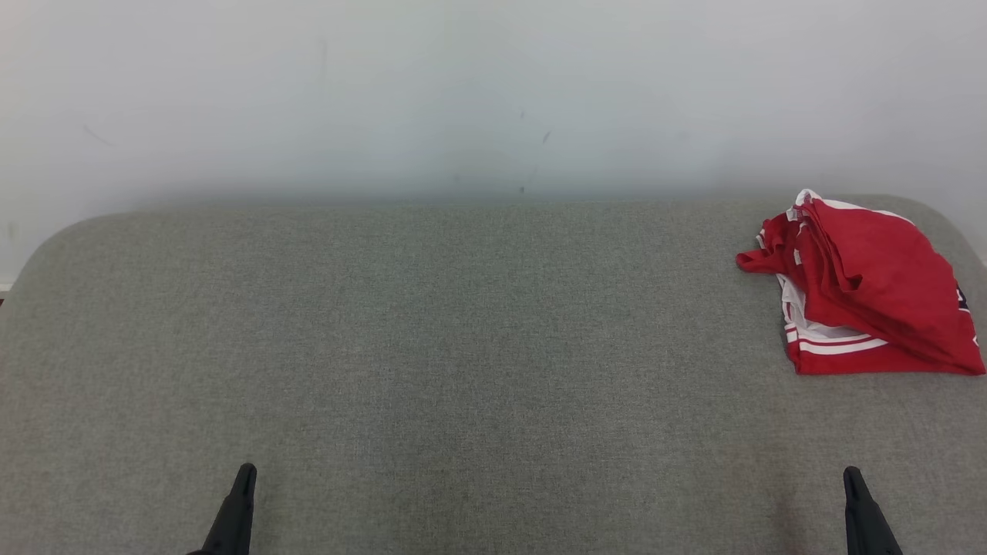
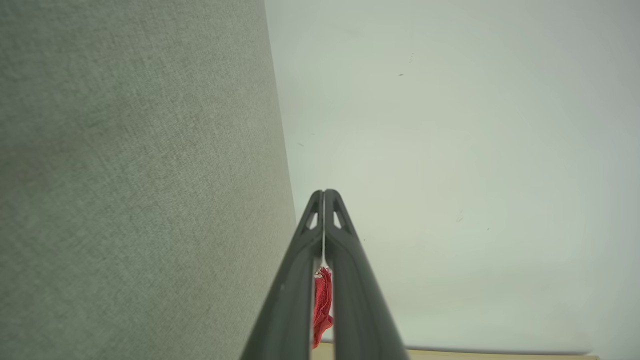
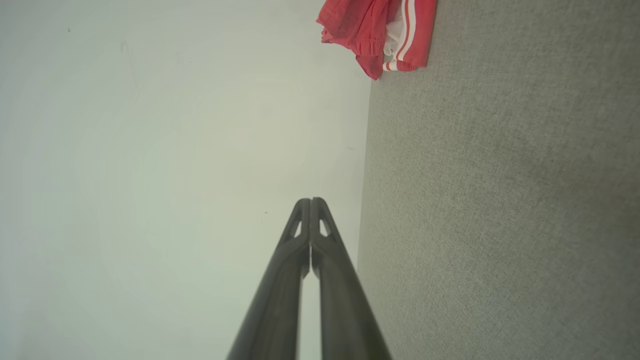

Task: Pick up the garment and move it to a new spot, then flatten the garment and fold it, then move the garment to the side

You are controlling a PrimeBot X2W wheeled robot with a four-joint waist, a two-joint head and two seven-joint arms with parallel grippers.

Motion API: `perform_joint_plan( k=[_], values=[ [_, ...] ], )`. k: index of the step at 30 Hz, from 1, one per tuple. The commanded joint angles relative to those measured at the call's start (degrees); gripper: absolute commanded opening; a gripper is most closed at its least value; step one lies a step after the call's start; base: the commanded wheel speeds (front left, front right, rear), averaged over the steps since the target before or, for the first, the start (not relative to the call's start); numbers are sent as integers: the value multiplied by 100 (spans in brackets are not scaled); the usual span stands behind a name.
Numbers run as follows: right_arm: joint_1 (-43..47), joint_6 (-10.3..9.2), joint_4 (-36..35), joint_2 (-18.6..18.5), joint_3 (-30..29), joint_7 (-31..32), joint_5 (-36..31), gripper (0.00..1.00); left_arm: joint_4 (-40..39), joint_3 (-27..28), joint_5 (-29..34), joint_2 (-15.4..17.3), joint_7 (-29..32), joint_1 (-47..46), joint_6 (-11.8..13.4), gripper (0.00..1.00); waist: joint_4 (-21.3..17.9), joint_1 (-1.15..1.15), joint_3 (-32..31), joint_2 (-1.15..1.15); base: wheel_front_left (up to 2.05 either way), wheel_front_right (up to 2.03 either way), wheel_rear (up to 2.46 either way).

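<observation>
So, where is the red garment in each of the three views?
Head view: garment far right, on the grey surface.
Left wrist view: garment low centre, a sliver behind the shut left gripper.
Right wrist view: garment at top edge, right of centre.
Shared landmark: the surface's edge against the pale wall.

A grey fabric top (image 1: pixel 463 347) with rounded far corners spreads beneath and ahead of the left gripper (image 1: pixel 246 470) and right gripper (image 1: pixel 850 472). Beyond its far edge stands a pale wall (image 1: pixel 463 92), evenly lit, with faint dark specks
</observation>
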Motion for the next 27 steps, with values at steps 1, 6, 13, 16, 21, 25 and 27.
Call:
perform_joint_plan(
  k=[1, 6, 13, 16, 21, 25, 27],
  values=[
    [32, 6, -21, 10, -18, 25, -22, 0, -3, 21, 31, -19, 24, -68, -24, 0, 0, 0, 0, 0, 0, 0, 0],
    [32, 6, -20, 12, -19, 28, -24, 0, -3, 26, 31, -25, 29, -68, -24, 0, 0, 0, 0, 0, 0, 0, 0],
    [31, 6, -20, 14, -21, 27, -27, 0, -2, 33, 39, -30, 37, -69, -24, 0, 0, 0, 0, 0, 0, 0, 0],
    [31, 6, -20, 15, -21, 28, -24, 0, -2, 35, 42, -32, 36, -69, -24, 0, 0, 0, 0, 0, 0, 0, 0],
    [31, 6, -19, 16, -22, 20, -24, 0, -2, 39, 45, -34, 35, -69, -24, 0, 0, 0, 0, 0, 0, 0, 0],
    [31, 6, -19, 17, -23, 22, -22, 0, -1, 42, 48, -37, 40, -70, -24, 0, 0, 0, 0, 0, 0, 0, 0],
    [31, 6, -19, 18, -23, 22, -22, 0, -1, 44, 50, -38, 42, -70, -24, 0, 0, 0, 0, 0, 0, 0, 0]
  ],
)
